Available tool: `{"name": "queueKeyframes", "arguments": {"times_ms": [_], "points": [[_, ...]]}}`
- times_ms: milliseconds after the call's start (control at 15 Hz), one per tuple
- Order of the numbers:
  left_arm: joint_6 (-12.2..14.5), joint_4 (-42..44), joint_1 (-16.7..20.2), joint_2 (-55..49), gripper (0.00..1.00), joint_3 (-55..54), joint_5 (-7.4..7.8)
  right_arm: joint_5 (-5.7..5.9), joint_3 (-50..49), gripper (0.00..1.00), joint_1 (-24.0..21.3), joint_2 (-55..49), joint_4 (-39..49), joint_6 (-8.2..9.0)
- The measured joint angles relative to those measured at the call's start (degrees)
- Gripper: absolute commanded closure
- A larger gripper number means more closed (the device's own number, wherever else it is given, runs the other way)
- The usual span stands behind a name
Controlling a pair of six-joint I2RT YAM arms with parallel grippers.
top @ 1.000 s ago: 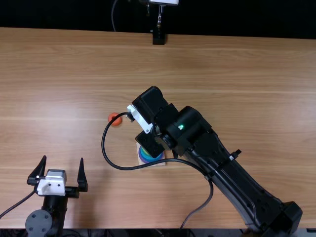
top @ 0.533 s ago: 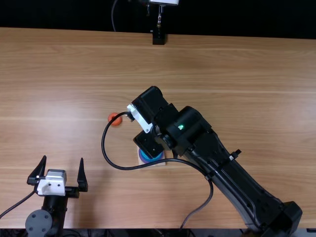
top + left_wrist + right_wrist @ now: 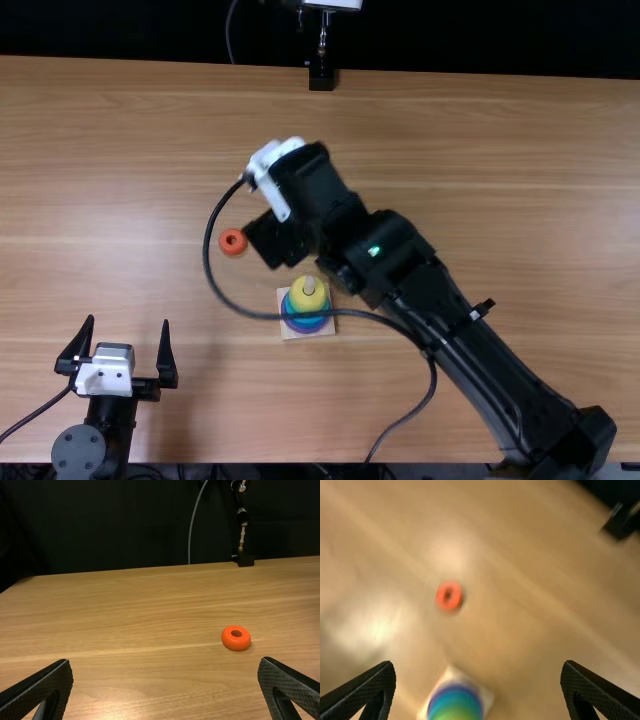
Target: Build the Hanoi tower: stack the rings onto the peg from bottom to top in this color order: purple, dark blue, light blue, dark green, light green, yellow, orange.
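Note:
The left gripper (image 3: 127,326) stands open at the near left of the table. The right gripper (image 3: 277,238) is over the middle, between the orange ring (image 3: 232,242) and the peg's wooden base (image 3: 325,328). On that base a yellow ring (image 3: 307,294) tops the stack, the pale peg tip poking through it, with blue and purple rings lower down. The left wrist view has the open left gripper (image 3: 165,667) and the orange ring (image 3: 236,638) flat on the table. In the right wrist view the right gripper (image 3: 477,670) is open, nothing between its fingers; the stack (image 3: 455,707) has green above blue and purple.
The right arm's forearm (image 3: 480,360) crosses the table from the near right, and its cable (image 3: 245,311) loops across the stack in the top view. A black stand (image 3: 321,76) is at the far edge.
The right gripper has moved off the stack, away from the table's near edge and slightly left, uncovering the yellow ring and peg tip. The left arm has kept still.

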Motion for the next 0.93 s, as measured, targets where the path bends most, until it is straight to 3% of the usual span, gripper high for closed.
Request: {"name": "queueKeyframes", "arguments": {"times_ms": [200,467,800,933], "points": [[0.0,0.0,0.0,0.0,0.0,0.0,-0.02,0.66,-11.6,0.0,-12.8,-2.4,19.2,0.04],[0.0,0.0,0.0,0.0,0.0,0.0,0.0,0.9,-32.8,0.0,-22.4,-27.9,41.9,0.04],[0.0,0.0,0.0,0.0,0.0,0.0,0.0,0.81,-65.7,0.0,-31.5,-58.2,46.8,0.02],[0.0,0.0,0.0,0.0,0.0,0.0,0.0,0.85,-76.1,0.0,-33.5,-75.1,51.6,0.02]]}}
